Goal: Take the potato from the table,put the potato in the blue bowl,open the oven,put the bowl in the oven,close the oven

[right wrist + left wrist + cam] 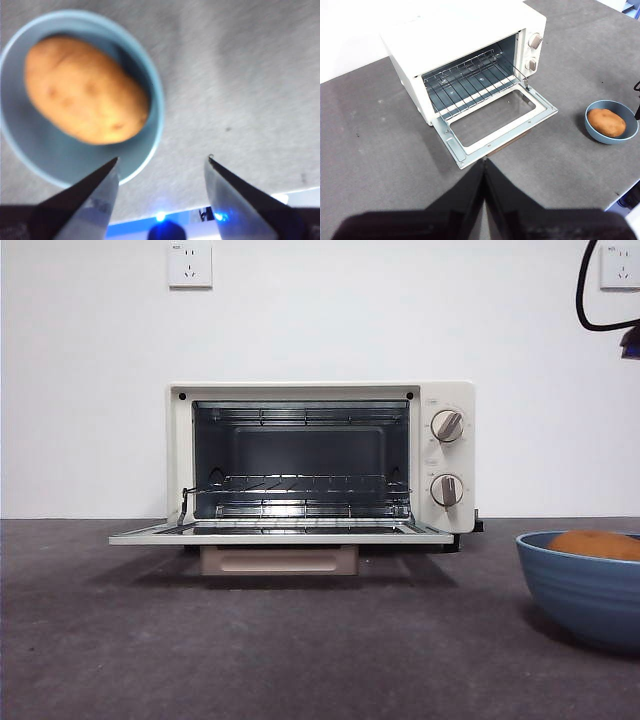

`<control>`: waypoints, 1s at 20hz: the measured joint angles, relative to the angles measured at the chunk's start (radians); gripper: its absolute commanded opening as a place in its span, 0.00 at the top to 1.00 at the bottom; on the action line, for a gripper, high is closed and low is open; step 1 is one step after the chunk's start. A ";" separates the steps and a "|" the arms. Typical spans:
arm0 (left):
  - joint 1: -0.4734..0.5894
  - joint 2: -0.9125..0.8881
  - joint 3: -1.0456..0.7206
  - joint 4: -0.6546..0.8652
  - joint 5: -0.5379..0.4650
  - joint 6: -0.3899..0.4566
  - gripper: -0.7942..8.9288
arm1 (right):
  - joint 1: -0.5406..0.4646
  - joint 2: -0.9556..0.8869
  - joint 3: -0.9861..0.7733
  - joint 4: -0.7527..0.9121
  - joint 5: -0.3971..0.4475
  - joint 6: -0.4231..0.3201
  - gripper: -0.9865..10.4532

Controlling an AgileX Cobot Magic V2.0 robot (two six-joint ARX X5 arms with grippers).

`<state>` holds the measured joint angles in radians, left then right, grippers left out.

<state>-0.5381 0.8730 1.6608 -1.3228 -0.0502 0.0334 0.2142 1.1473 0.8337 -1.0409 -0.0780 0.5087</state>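
The cream-white oven [320,455] stands at the back of the table with its glass door [280,533] folded down flat and its wire rack [467,80] bare. At the right the blue bowl [585,590] holds the orange-brown potato [597,544]. In the left wrist view the bowl [600,134] with the potato [606,122] sits to the right of the open door [495,120]. My left gripper [484,167] is shut, raised in front of the door. My right gripper [162,162] is open above the table, just beside the bowl's rim [155,90], near the potato [85,90].
The dark grey table [250,650] stretches in front of the oven. Its front edge [250,200] lies close to the bowl. A black cable [590,300] hangs at the top right, and wall sockets [190,264] sit on the white wall behind.
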 measured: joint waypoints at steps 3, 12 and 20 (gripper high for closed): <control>0.000 -0.005 0.000 0.000 0.000 0.000 0.92 | -0.013 0.032 0.000 0.032 -0.008 0.010 0.67; 0.000 -0.007 0.000 0.000 0.000 0.000 0.92 | -0.018 0.208 0.000 0.077 0.003 0.019 0.81; 0.000 -0.007 0.000 0.000 0.000 0.000 0.92 | -0.019 0.222 0.003 0.103 0.003 0.039 0.93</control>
<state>-0.5381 0.8661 1.6608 -1.3224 -0.0502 0.0334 0.1955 1.3697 0.8371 -0.9382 -0.0750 0.5472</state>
